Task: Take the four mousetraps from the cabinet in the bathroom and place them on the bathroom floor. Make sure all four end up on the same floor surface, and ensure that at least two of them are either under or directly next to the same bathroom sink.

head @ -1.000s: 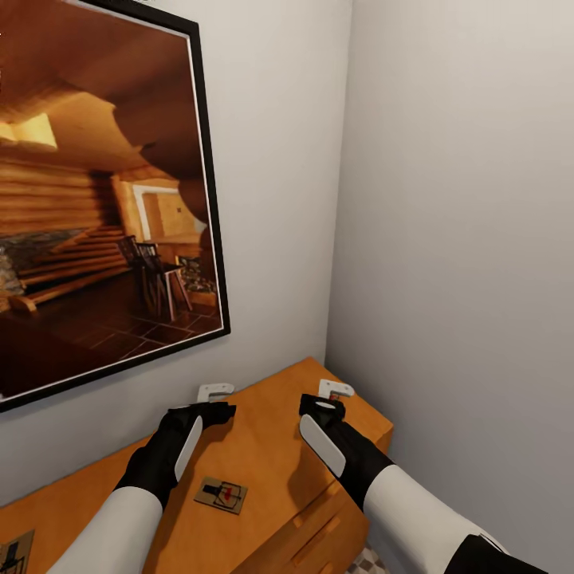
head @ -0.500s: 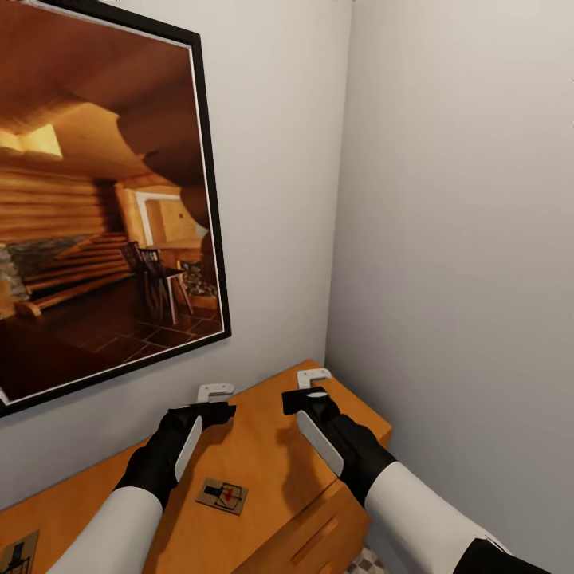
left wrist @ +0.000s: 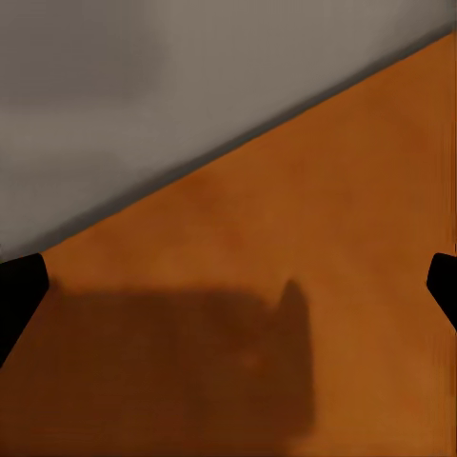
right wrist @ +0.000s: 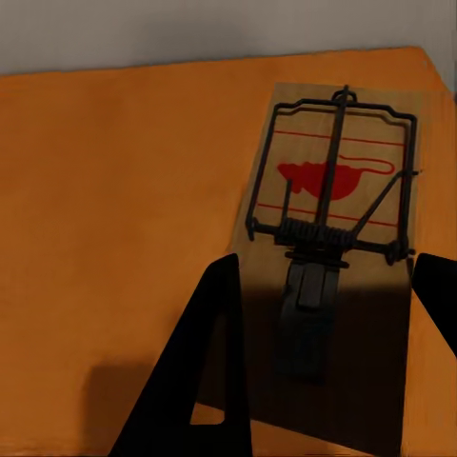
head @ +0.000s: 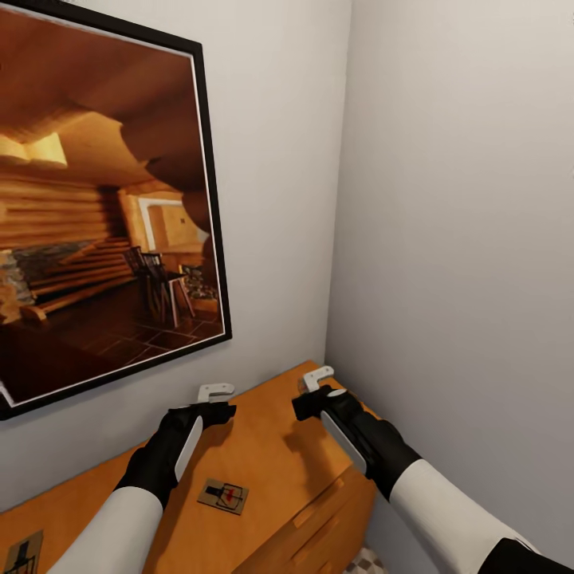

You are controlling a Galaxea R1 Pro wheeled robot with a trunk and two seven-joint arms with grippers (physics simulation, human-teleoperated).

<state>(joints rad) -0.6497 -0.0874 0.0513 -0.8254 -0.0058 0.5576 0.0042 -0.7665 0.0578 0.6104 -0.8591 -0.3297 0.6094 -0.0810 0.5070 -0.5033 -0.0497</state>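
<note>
The orange wooden cabinet (head: 267,450) fills the corner below me. One mousetrap (head: 223,496) lies flat on its top near the front, and a second mousetrap (head: 20,552) lies at the far left. My right gripper (head: 317,379) hovers open over the cabinet's back right corner. In the right wrist view a third mousetrap (right wrist: 333,195) lies on the top, its near end between the dark fingers (right wrist: 214,362) of the right gripper (right wrist: 324,271). My left gripper (head: 215,393) hangs open near the back wall, over bare cabinet top (left wrist: 286,286) with nothing between its fingers.
A large black-framed picture (head: 104,207) hangs on the wall behind the cabinet. Grey walls meet in a corner just right of the cabinet's end. A sliver of patterned bathroom floor (head: 360,561) shows below the drawer fronts (head: 327,510).
My right forearm has swung out to the right while its gripper shifted a little left and back over the cabinet corner. The left arm has stayed put.
</note>
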